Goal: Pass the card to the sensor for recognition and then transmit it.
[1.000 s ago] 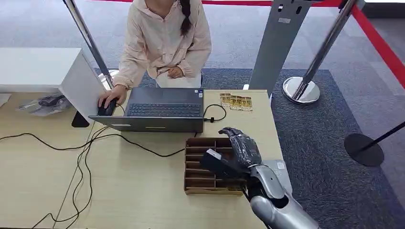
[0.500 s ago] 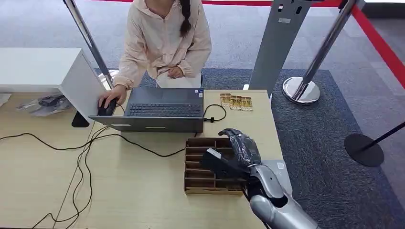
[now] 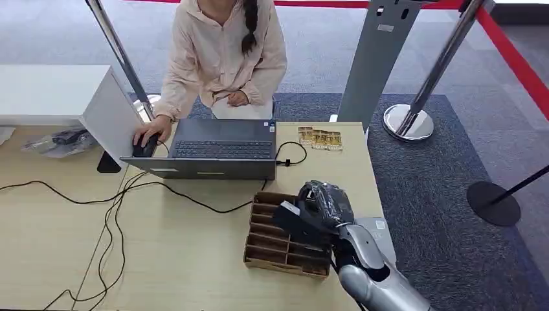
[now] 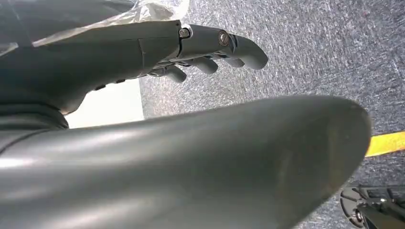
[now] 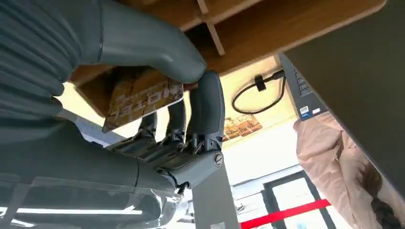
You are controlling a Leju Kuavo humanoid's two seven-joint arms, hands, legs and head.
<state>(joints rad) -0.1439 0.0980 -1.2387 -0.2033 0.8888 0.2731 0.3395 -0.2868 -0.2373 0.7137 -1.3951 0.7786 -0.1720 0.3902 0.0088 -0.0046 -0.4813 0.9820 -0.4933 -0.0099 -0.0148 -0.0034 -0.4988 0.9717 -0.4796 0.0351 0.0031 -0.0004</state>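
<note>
My right hand (image 3: 322, 206) is over the far right corner of a brown cardboard divider box (image 3: 275, 245) on the table. In the right wrist view its thumb and fingers (image 5: 208, 102) pinch a gold-brown printed card (image 5: 143, 98) just outside the box (image 5: 248, 28). A flat grey pad (image 3: 380, 228), likely the sensor, lies by the table's right edge, partly under my forearm. Several more gold cards (image 3: 319, 138) lie at the table's far edge. My left hand (image 4: 210, 45) hangs over the carpet with its fingers loosely apart, holding nothing.
An open laptop (image 3: 217, 150) sits just beyond the box, and a person (image 3: 223, 55) seated behind it rests a hand on a mouse (image 3: 144, 146). Black cables (image 3: 116, 207) trail across the table's left half. Stanchion posts (image 3: 408, 120) and a grey stand (image 3: 379, 58) are on the right.
My right hand's fingers have curled in and it has drawn back slightly. The cardboard box has swung askew, its near edge now slanting toward me on the right.
</note>
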